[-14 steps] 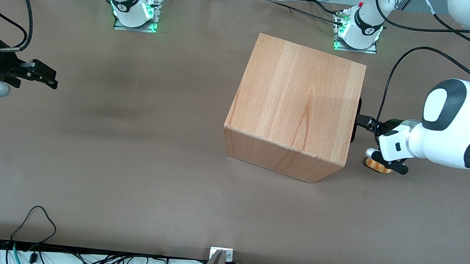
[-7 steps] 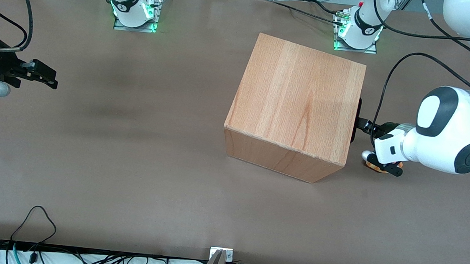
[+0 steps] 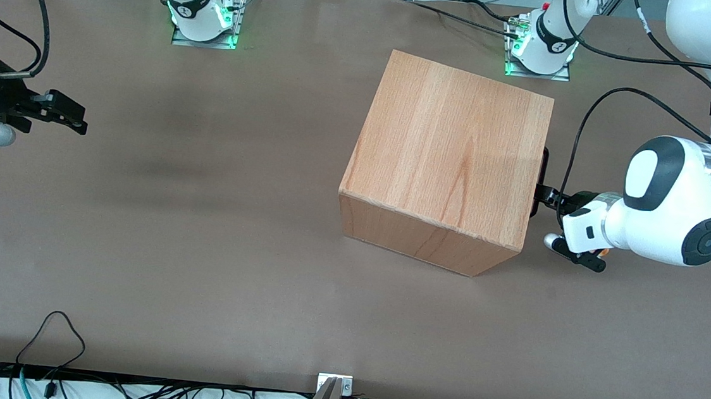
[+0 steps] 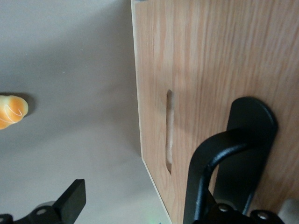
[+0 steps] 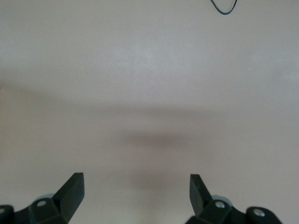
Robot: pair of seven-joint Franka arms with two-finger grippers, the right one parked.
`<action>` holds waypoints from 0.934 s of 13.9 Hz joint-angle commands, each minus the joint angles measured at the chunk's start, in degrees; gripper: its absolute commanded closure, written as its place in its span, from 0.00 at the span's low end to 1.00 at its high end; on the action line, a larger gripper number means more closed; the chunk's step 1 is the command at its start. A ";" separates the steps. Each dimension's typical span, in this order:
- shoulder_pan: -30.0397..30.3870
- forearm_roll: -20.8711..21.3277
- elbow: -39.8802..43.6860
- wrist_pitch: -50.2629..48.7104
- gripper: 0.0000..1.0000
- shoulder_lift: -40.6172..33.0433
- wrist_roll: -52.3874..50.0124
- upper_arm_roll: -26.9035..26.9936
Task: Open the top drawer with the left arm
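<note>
gripper point(image 3: 546, 198) right at the handle point(image 4: 219, 158), fingers spread wide around it, drawer point(image 4: 210, 70) front just ahead, mostly cut off, orange thing point(image 4: 11, 111) beside, half hidden

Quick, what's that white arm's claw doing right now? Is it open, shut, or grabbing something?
Gripper: open, at the box's drawer front, one finger out to the side of the black handle, gripping nothing yet.

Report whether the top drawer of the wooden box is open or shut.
Shut. The light-wood drawer front sits flush with the box casing; nothing is pulled out. The left arm's black gripper is at the black bar handle.
</note>
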 commanded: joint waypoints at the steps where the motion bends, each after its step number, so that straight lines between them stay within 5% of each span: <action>1: 0.55 1.09 1.72 1.68 0.00 2.10 0.95 0.47; 13: 7.76 3.64 2.33 5.81 0.00 3.86 0.86 3.02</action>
